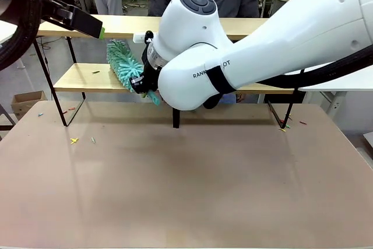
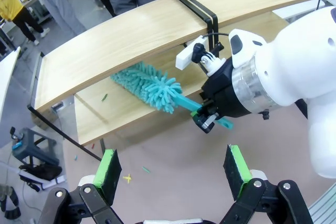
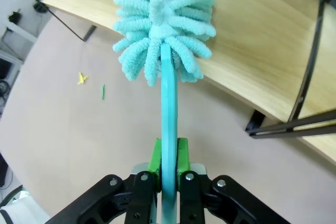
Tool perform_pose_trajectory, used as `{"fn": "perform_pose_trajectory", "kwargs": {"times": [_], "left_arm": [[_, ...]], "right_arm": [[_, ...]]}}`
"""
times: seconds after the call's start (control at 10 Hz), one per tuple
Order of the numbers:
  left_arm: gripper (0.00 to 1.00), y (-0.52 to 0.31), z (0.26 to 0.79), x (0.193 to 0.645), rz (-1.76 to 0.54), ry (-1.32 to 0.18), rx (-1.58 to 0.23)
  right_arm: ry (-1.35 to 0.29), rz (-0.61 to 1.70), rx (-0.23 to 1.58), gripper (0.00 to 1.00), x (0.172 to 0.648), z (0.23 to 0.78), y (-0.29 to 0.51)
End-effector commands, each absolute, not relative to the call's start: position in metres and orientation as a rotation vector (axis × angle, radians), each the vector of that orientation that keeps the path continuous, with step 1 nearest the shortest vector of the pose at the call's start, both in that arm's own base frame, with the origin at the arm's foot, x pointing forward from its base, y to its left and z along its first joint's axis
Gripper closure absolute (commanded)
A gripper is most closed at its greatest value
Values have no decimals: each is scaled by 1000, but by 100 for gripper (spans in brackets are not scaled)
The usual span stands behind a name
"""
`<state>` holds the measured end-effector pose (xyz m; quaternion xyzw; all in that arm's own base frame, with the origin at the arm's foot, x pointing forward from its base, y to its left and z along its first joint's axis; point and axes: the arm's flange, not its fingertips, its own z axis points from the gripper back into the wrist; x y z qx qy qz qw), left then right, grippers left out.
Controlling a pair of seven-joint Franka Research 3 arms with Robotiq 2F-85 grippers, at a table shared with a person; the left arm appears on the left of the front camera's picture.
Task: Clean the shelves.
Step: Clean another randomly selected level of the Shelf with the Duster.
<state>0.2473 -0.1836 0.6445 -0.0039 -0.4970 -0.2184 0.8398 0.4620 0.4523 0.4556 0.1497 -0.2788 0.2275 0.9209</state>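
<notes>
Teal chenille duster (image 3: pixel 164 22) sits clamped by its flat handle between the right gripper's (image 3: pixel 168 156) green pads, its fluffy head lying on the lower board of the shelves (image 1: pixel 87 79) at the table's far side. The left gripper (image 2: pixel 176 169) hangs nearer, jaws apart, holding nothing.
</notes>
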Motion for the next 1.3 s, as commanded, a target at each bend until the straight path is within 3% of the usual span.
{"fn": "perform_pose_trajectory", "kwargs": {"times": [0.0,0.6,1.2], "left_arm": [[0,-183,645,247,-459,-1053,-6],[0,-183,645,247,-459,-1053,-6],[0,-183,645,247,-459,-1053,-6]], "right_arm": [[-549,534,345,88,476,461,461],[-506,595,371,88,481,465,468],[-287,977,457,88,469,490,453]]}}
